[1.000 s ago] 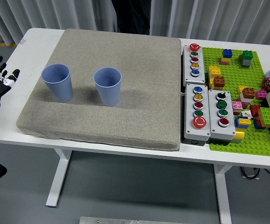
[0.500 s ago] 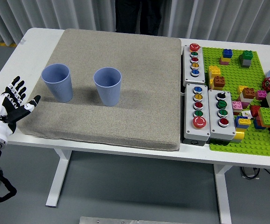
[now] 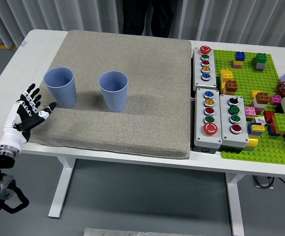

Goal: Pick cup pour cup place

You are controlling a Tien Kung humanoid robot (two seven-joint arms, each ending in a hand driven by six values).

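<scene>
While the left hand point(image 3: 26, 114) hovers open, two blue cups point(image 3: 60, 87) stand upright.

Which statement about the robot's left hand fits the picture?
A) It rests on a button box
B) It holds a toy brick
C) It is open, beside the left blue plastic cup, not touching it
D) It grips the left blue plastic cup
C: the left hand has spread fingers and sits just left of and below the left blue plastic cup, with a gap between them.

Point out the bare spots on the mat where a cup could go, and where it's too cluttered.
Free: the grey mat right of the two blue cups, up to the button boxes, and its far strip. Crowded: the green brick plate. The left hand hovers open beside the left cup.
</scene>
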